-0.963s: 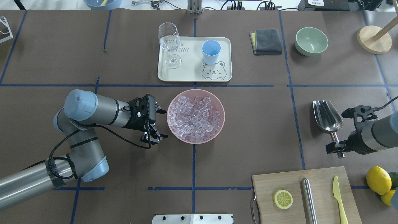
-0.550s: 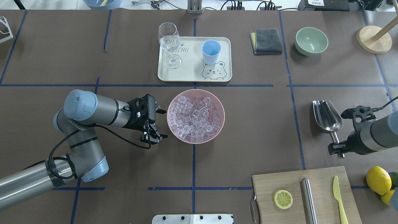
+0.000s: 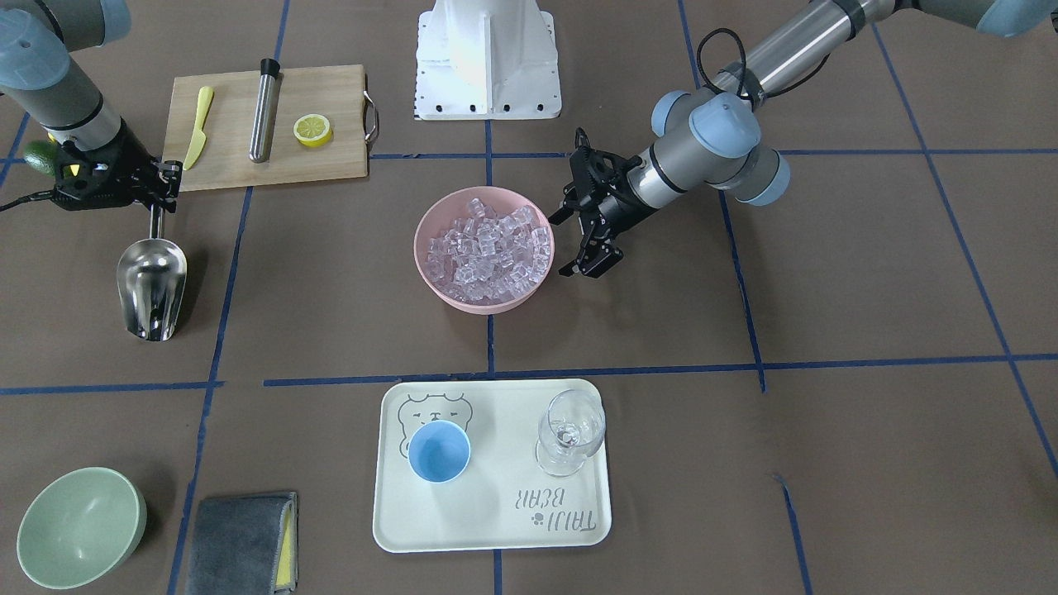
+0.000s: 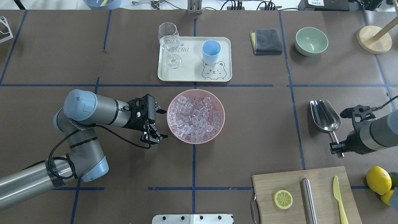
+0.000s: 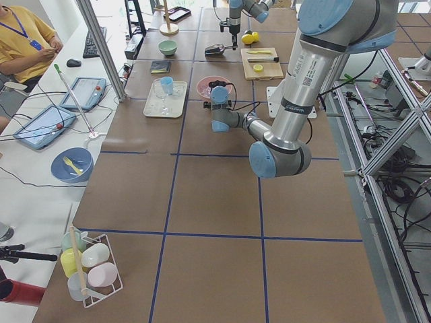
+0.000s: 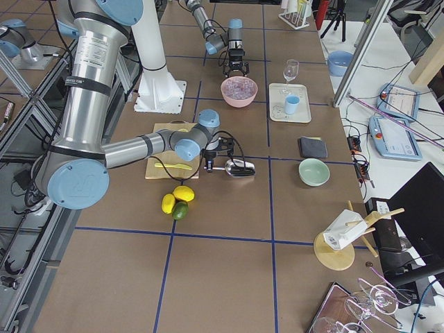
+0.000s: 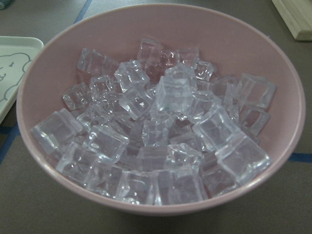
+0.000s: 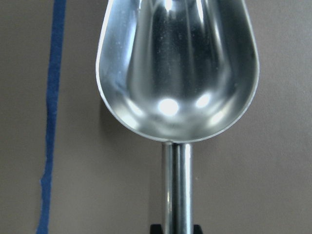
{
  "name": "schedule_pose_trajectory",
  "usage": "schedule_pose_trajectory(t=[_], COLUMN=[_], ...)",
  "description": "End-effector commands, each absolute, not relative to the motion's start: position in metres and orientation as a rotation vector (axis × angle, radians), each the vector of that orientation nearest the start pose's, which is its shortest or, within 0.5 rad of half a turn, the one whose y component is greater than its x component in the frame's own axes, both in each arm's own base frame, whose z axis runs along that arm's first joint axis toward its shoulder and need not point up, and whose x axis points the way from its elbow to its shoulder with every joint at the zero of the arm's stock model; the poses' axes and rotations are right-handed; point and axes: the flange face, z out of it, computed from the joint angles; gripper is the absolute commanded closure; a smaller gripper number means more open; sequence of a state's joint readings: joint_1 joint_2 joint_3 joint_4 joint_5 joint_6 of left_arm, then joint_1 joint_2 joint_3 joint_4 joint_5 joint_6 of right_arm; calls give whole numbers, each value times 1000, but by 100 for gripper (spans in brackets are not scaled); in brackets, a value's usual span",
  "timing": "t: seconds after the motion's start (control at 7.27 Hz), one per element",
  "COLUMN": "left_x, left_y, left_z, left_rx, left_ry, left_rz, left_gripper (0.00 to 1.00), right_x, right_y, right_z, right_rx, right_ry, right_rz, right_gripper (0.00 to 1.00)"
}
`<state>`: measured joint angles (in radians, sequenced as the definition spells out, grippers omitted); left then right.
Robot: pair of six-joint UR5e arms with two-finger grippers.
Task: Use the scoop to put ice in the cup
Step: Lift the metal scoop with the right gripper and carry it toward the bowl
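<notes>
Clear ice point(image 4: 195, 115) point(image 3: 488, 248) fills a pink bowl point(image 4: 196, 91) at the table's centre; the left wrist view shows the ice point(image 7: 161, 131) close up. My left gripper point(image 4: 164, 123) point(image 3: 562, 245) stands open beside the bowl's left rim, holding nothing. The steel scoop point(image 4: 325, 116) point(image 3: 151, 285) point(image 8: 178, 73) is at the right, its trough empty. My right gripper point(image 4: 337, 148) point(image 3: 157, 186) is shut on its rod handle. The light-blue cup point(image 4: 211, 51) point(image 3: 439, 451) stands upright and empty on a cream tray point(image 4: 186, 74).
A wine glass point(image 4: 169, 40) shares the tray. A cutting board point(image 4: 323, 177) at the front right carries a lemon slice point(image 4: 283, 199), a steel cylinder point(image 4: 308, 199) and a yellow knife point(image 4: 339, 196). Whole lemons point(image 4: 377, 179), a green bowl point(image 4: 311, 40) and a grey cloth point(image 4: 266, 41) lie at the right.
My right gripper has closed on the scoop's handle. The left arm has not moved.
</notes>
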<state>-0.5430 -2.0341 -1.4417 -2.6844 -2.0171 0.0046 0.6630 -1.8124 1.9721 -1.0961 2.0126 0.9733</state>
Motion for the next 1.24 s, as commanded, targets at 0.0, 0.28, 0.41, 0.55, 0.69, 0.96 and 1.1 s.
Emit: schedule_pose_trajectory(t=[0.0, 0.28, 0.41, 0.55, 0.69, 0.96, 1.1], left_x=[520, 519, 519, 520, 520, 519, 519], left_y=[-419, -420, -420, -419, -419, -420, -420], left_z=[327, 328, 328, 327, 327, 328, 327], left_rx=[1133, 1132, 1131, 1128, 1128, 1126, 1128], left_ry=[1084, 1083, 1083, 1087, 1087, 1086, 1087], left_rz=[1147, 1147, 1145, 1141, 1141, 1139, 1138], left_gripper=[0, 0, 0, 0, 0, 0, 0], right_x=[-265, -272, -276, -272, -265, -260, -262], right_y=[-334, -328, -328, -327, -331, -358, -376], right_z=[499, 482, 464, 448, 446, 405, 372], right_rx=[69, 91, 162, 251, 321, 413, 409], right_ry=[-793, -820, -839, -849, -814, -719, -660], right_rz=[-77, -136, -253, -398, -547, -808, -903], right_gripper=[100, 100, 100, 100, 100, 100, 100])
